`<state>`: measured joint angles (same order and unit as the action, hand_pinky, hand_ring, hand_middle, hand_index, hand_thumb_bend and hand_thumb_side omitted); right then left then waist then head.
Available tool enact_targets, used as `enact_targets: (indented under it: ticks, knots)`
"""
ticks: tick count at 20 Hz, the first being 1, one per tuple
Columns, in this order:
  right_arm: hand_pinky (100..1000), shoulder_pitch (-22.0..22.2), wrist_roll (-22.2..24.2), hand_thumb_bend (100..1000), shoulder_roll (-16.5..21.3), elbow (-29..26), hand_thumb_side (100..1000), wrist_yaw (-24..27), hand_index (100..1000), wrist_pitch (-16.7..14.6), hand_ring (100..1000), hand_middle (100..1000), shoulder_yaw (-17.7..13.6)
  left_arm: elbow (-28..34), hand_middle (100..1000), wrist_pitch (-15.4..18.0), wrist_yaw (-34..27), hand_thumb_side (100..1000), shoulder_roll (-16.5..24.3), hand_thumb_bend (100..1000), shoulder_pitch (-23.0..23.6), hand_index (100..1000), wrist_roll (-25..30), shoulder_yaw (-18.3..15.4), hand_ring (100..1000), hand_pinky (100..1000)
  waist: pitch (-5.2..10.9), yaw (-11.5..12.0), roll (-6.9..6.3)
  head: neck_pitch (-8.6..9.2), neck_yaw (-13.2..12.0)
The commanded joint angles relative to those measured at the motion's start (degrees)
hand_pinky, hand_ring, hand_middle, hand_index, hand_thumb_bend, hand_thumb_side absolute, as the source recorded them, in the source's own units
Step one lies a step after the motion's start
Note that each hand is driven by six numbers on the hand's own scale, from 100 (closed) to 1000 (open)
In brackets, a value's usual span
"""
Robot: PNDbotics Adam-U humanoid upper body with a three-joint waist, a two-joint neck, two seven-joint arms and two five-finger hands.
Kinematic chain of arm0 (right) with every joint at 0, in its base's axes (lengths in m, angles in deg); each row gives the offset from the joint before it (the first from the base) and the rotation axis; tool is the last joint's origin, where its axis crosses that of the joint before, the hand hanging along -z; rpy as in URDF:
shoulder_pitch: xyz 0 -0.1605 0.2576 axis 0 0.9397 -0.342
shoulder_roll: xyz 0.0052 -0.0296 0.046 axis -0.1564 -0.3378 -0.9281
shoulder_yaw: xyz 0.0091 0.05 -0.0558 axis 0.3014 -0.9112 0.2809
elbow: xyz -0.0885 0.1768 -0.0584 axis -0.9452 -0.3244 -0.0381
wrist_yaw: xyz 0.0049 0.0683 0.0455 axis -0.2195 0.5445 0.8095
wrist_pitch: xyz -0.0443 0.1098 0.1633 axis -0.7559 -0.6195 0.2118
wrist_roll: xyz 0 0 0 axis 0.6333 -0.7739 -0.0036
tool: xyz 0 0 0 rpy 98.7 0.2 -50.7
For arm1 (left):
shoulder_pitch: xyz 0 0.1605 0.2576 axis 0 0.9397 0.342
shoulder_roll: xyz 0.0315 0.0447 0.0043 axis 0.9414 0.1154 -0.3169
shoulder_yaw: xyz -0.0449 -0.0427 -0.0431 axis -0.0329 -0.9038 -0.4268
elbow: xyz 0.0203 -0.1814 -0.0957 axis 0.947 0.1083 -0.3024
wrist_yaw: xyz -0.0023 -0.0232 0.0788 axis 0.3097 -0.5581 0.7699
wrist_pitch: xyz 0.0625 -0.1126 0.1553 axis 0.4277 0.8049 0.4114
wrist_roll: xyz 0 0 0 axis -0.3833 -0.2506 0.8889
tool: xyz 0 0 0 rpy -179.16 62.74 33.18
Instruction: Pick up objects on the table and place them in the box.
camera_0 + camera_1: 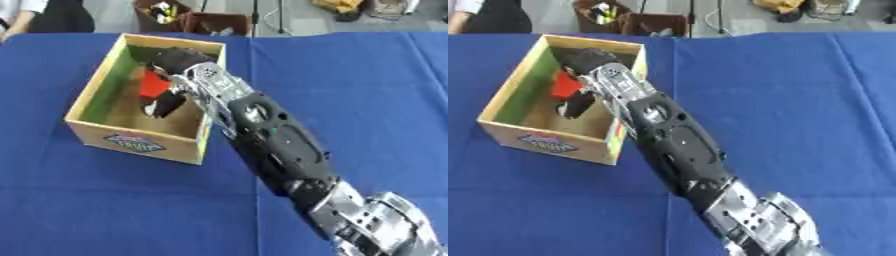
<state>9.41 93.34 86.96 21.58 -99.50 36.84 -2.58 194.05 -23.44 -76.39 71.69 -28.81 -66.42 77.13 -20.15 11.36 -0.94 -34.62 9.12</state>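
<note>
The right hand (171,82) is reaching down inside the box (92,92), which sits near the far left corner of the desk (367,90). Its fingers are curled round a red thing (155,82), held low against the box's floor, towards the far end. I cannot make out what the red thing is, only that it is small and blocky. It looks light and fairly stiff to me, nothing that would crush; taking it across its short sides seems the sensible hold, as the hand has it.

The box walls are upright on all four sides and the forearm (271,135) crosses over the right-hand wall, close above its rim, so I would guess that edge is the one to mind when the arm lifts out. Straight up looks free. The blue cloth to the right of the box and towards the near edge offers wide room. The left hand shows nowhere.
</note>
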Motion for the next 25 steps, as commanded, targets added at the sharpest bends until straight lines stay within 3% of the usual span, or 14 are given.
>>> enact_targets:
  ticks: [1, 6, 13, 16, 18, 21, 23, 25]
  knots:
    - [852, -1.15, 0.41, 694, 0.43, -1.65, 592, -1.26, 931, 0.43, 903, 871, -0.4, 1.01, 579, -0.01, -0.23, 876, 0.46, 337, -0.38, 755, 0.06, 0.01, 644, 484, 1.18, 0.02, -0.38, 0.56, -0.3]
    - [856, -1.39, 0.45, 688, 1.15, -5.21, 643, -0.31, 927, 0.79, 897, 863, -0.24, 1.01, 579, 0.0, -0.27, 877, 0.53, 337, -0.16, 755, 0.0, 0.0, 644, 484, 1.53, -0.24, -0.65, 0.23, -0.45]
    - [847, -0.86, -0.54, 604, 5.77, -17.63, 784, 8.73, 916, 1.36, 878, 838, 1.39, 1.01, 580, 0.13, -0.23, 879, 0.8, 338, 0.25, 755, -0.31, -0.17, 644, 485, 2.22, -1.1, -1.07, -0.47, -1.34]
    - [840, 0.31, -2.24, 464, 8.34, -23.98, 844, 14.67, 906, 3.28, 866, 820, 1.86, 1.01, 581, 0.22, -0.2, 881, 0.91, 338, 0.43, 756, -0.47, -0.24, 644, 485, 2.51, -1.48, -1.31, -0.73, -1.93]
    - [839, 1.26, -3.59, 423, 10.01, -27.79, 867, 18.2, 904, 4.74, 864, 817, 2.13, 1.01, 581, 0.27, -0.18, 882, 0.97, 339, 0.52, 756, -0.56, -0.28, 645, 486, 2.68, -1.67, -1.45, -0.81, -2.27]
    - [844, 2.79, -5.96, 342, 12.56, -33.04, 983, 23.11, 904, 6.62, 861, 807, 2.24, 1.01, 582, 0.38, -0.14, 884, 1.07, 340, 0.65, 757, -0.72, -0.36, 645, 486, 2.93, -1.94, -1.64, -1.08, -2.87]
    - [840, 4.05, -8.04, 329, 14.34, -36.6, 1000, 27.01, 915, 7.61, 849, 804, 2.08, 1.01, 582, 0.45, -0.1, 888, 1.1, 339, 0.7, 757, -0.88, -0.46, 645, 487, 3.02, -2.22, -1.75, -1.38, -3.31]
    - [847, 5.93, -10.8, 181, 16.75, -40.85, 1000, 32.62, 920, 9.33, 846, 810, 1.66, 1.01, 582, 0.49, -0.04, 889, 1.1, 340, 0.74, 757, -1.04, -0.57, 645, 487, 3.07, -2.54, -1.87, -1.89, -3.9]
